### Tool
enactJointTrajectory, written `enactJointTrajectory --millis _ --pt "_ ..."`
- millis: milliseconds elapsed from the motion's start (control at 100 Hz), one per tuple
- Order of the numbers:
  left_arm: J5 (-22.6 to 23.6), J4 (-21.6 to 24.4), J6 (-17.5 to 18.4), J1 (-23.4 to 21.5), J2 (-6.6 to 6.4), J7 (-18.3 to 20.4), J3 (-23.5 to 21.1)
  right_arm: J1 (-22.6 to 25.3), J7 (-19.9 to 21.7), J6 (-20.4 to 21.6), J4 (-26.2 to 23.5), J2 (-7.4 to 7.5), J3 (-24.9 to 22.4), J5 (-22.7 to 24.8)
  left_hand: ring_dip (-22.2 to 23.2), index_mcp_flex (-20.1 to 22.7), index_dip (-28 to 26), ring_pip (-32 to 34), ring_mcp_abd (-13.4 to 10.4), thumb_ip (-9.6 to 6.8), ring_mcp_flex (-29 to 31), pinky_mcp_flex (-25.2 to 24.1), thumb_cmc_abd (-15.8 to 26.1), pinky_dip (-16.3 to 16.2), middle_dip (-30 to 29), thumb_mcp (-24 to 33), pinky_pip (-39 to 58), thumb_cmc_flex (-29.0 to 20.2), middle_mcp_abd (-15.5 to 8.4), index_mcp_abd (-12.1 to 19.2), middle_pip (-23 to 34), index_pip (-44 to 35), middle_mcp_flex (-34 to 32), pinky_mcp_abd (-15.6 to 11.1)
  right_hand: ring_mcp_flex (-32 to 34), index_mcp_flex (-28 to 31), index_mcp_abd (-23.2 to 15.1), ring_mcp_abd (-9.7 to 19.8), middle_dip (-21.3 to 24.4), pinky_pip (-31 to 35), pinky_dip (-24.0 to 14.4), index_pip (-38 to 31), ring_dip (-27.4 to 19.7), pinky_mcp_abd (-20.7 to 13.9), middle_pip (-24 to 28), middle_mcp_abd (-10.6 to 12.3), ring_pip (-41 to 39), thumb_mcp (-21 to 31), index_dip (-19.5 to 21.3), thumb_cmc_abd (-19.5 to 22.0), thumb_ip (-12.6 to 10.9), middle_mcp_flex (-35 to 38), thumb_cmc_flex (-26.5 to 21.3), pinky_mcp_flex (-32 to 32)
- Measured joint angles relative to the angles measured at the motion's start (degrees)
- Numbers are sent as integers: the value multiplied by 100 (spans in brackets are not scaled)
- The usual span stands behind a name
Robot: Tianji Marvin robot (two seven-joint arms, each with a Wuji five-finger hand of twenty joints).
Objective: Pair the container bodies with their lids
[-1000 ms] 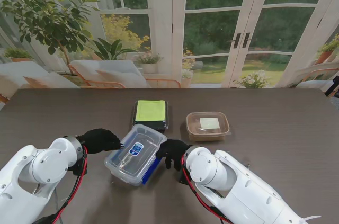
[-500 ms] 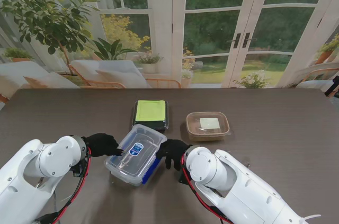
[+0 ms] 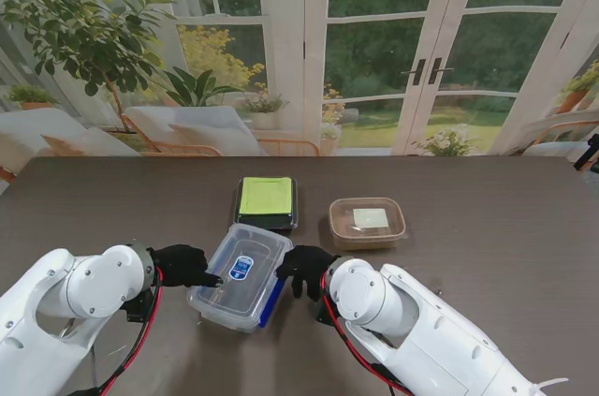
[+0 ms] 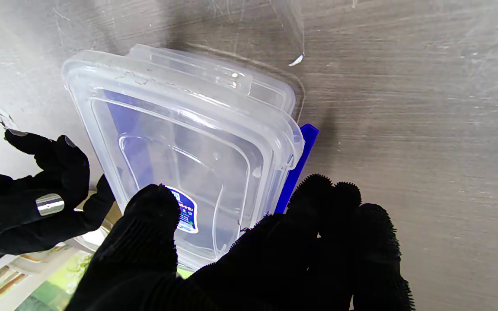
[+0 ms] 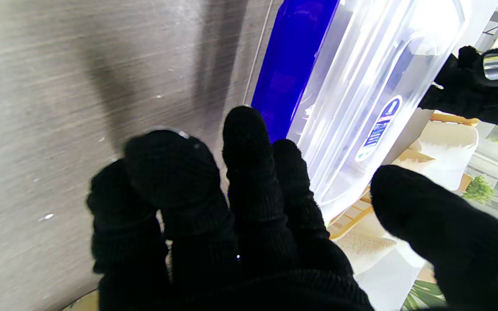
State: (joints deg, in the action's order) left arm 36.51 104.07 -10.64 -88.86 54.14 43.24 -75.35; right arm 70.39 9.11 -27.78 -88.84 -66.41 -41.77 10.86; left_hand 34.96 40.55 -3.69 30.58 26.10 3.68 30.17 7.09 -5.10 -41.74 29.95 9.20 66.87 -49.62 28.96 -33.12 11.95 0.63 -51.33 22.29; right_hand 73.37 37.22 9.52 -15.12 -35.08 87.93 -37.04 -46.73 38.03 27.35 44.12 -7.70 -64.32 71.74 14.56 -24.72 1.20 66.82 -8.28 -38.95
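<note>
Clear container [image 3: 241, 274], blue-labelled, writing unreadable

A clear rectangular container [image 3: 241, 274] with a blue-and-white sticker stands upright under a clear lid with blue clip flaps near the table's front edge. Farther from me sit a black container with a yellow-green lid [image 3: 266, 200] and, to its right, a shallow brown-tinted container [image 3: 367, 221], both closed and flat.

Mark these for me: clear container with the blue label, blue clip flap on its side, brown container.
clear container [image 3: 241, 275], stand view, on its clear lid beside the label.
blue clip flap, left wrist view, on the strip sticking out past the container's rim.
brown container [image 3: 342, 226], stand view, on its left wall.
</note>
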Motion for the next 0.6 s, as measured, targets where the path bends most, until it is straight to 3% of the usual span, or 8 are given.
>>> enactJointTrajectory --millis 230,600 --pt "-195 61 -115 -26 -38 -13 62 -11 -7 44 1 17 6 14 12 14 -107 -5 153 0 0 -2 0 -3 0 0 69 0 225 -205 0 -157 -72 246 0 2 282 0 0 0 0 -122 0 0 0 0 0 0 0 0 0 0 0 0" --pt "-345 27 -127 96 -92 29 189 -154 -32 56 101 9 110 1 16 95 -350 -21 241 0 0 -3 0 -6 0 -46 114 -1 369 -314 0 -508 -184 452 0 83 539 0 0 0 0 -573 0 0 0 0 0 0 48 0 0 0 0 0"
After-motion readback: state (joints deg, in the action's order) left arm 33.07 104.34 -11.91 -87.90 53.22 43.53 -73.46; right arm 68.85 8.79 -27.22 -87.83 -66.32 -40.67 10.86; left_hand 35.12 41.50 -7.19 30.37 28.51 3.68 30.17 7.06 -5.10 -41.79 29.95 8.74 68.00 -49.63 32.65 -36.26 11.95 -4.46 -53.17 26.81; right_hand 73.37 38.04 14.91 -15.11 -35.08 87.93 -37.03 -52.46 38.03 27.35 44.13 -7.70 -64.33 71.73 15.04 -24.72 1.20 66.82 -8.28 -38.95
